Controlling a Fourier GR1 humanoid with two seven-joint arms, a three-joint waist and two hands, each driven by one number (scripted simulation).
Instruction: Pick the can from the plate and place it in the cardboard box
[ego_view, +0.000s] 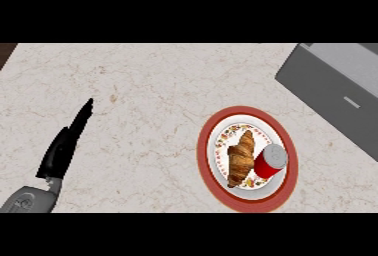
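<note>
A red can (269, 162) with a silver top stands on the right side of a red-rimmed plate (212, 137), just right of a croissant (241, 157). The plate lies at the middle right of the marble counter. A grey box (336, 85) sits at the upper right, partly cut off by the view's edge. My left hand (60, 150) rests at the lower left with its fingers straight, far from the plate. The right hand does not show.
The croissant lies lengthwise on the plate, touching or nearly touching the can. Bare marble counter (148, 100) stretches between my left hand and the plate, and between the plate and the grey box.
</note>
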